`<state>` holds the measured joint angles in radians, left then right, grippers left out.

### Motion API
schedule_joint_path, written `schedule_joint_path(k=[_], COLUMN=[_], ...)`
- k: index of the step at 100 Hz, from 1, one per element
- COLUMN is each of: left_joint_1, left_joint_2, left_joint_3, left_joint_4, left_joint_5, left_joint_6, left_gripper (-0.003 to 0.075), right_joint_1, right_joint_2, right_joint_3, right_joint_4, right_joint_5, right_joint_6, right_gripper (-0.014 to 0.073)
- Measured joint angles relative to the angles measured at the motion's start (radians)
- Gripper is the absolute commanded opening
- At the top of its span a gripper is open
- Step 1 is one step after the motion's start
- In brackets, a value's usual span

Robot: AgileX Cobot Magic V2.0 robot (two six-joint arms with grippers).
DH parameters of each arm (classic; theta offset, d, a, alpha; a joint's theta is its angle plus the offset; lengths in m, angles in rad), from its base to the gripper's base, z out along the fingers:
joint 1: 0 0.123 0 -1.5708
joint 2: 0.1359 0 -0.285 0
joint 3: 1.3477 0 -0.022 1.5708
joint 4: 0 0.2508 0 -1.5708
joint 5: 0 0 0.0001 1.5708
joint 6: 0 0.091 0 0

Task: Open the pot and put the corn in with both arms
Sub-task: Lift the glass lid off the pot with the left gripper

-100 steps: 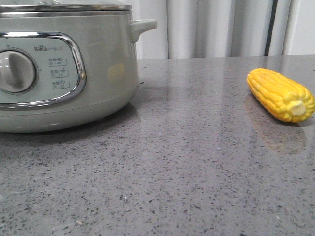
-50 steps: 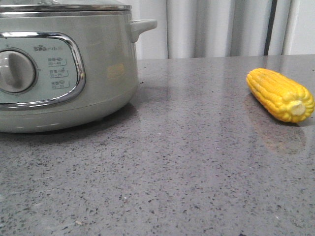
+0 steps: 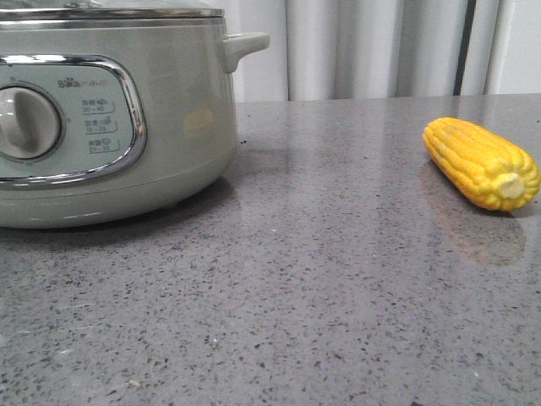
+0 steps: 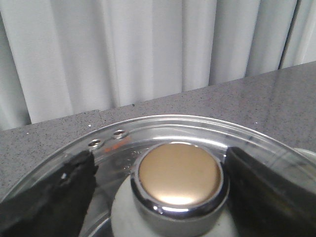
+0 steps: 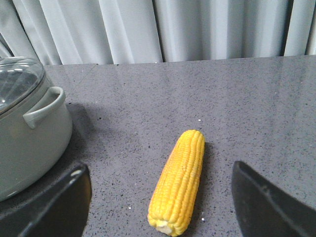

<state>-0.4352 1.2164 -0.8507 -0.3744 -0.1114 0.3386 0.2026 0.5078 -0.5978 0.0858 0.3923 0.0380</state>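
Pale grey-green round electric pot (image 3: 177,110), chrome-framed panel (image 3: 68,118), glass lid with brass-gold, chrome-ringed knob (image 4: 179,174). Bright yellow corn cob (image 3: 480,162), rowed kernels, pale stub end. Dark grey speckled stone desk (image 3: 321,296). White pleated curtain (image 5: 163,29). Black hand fingers (image 4: 47,197).

Pot (image 3: 110,118): on the table (image 3: 321,288) — lid (image 4: 148,133) on it.
Corn (image 3: 480,162): right of the pot, well apart — lying flat.
My left fingers (image 4: 44,197): either side of the lid's knob (image 4: 178,174).

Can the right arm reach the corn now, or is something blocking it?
Probably yes. The right gripper is open, one finger either side of the corn, with nothing between; the pot stands apart.
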Motion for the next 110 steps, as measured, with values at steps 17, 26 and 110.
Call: schedule_joint_path(k=[17, 26, 110], left_joint_1=[-0.025, -0.034, -0.034], left_joint_2=[0.002, 0.010, 0.015], left_joint_3=[0.000, 0.000, -0.100], left_joint_4=[-0.001, -0.001, -0.014], left_joint_5=[0.002, 0.002, 0.051], left_joint_6=[0.000, 0.000, -0.004], left_gripper=[0.0490, 0.0490, 0.0146], right_joint_1=[0.000, 0.000, 0.000], right_joint_2=[0.000, 0.000, 0.000], right_joint_3=[0.000, 0.000, 0.000], right_joint_4=[0.000, 0.000, -0.002], right_joint_5=[0.001, 0.002, 0.033], right_joint_6=[0.000, 0.000, 0.000], right_gripper=[0.0513, 0.0513, 0.0513])
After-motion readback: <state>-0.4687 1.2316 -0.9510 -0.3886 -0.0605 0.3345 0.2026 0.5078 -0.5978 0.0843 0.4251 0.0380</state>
